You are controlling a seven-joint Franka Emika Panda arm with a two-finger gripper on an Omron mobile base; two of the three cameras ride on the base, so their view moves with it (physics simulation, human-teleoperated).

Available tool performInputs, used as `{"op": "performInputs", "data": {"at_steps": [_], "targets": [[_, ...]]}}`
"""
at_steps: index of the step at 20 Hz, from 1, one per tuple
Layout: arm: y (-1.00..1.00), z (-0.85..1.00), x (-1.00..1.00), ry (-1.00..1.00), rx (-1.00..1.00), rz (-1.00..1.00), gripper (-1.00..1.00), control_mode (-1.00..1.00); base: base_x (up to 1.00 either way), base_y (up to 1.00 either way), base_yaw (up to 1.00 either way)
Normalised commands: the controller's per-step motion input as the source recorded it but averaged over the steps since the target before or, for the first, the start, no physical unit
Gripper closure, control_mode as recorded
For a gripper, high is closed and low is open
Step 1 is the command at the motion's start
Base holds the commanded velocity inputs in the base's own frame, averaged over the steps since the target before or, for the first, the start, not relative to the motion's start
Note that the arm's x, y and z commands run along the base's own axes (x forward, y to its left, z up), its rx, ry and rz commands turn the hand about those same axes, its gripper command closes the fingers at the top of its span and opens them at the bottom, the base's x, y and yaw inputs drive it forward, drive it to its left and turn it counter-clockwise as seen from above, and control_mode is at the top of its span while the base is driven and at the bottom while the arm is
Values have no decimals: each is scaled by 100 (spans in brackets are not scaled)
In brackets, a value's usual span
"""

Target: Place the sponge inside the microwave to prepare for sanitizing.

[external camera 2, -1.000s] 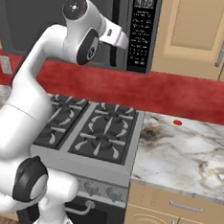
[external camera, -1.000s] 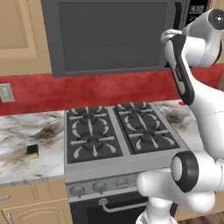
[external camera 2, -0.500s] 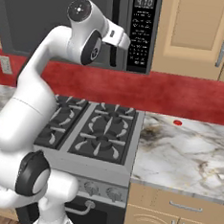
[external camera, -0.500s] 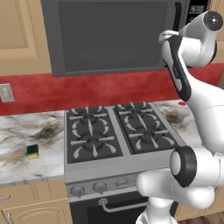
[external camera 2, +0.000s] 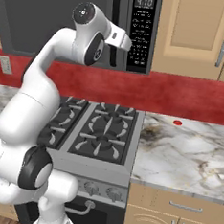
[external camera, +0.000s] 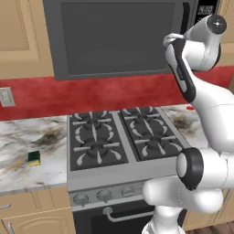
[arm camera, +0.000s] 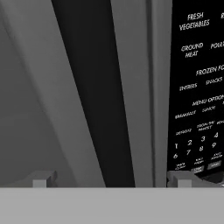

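The microwave (external camera: 119,39) hangs closed above the stove (external camera: 123,137), its black handle (arm camera: 94,96) framed between the gripper's (arm camera: 111,180) wide-apart fingers (nothing held). The sponge (external camera: 34,158) sits on the counter (external camera: 27,151) near its front edge, left of the burners.

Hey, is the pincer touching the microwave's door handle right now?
Cannot tell. In the hand view the open pincer straddles the microwave's black door handle, but no contact or gap shows plainly.

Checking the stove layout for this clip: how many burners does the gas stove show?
4 burners on the gas stove: front left, back left, front right, back right. In the right base view the arm covers part of the left pair.
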Motion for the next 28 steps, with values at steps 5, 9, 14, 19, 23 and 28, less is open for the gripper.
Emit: {"op": "performInputs", "data": {"at_steps": [5, 9, 14, 19, 23, 28], "targets": [[-7, -8, 23, 0, 0, 0, -100, -100, 0, 0, 0], [-10, -8, 16, 0, 0, 0, -100, -100, 0, 0, 0], [-5, -6, 13, 0, 0, 0, -100, -100, 0, 0, 0], [-2, -5, 18, 0, 0, 0, -100, -100, 0, 0, 0], [0, -5, 17, 0, 0, 0, -100, -100, 0, 0, 0], [0, -3, 15, 0, 0, 0, 100, -100, 0, 0, 0]]}}
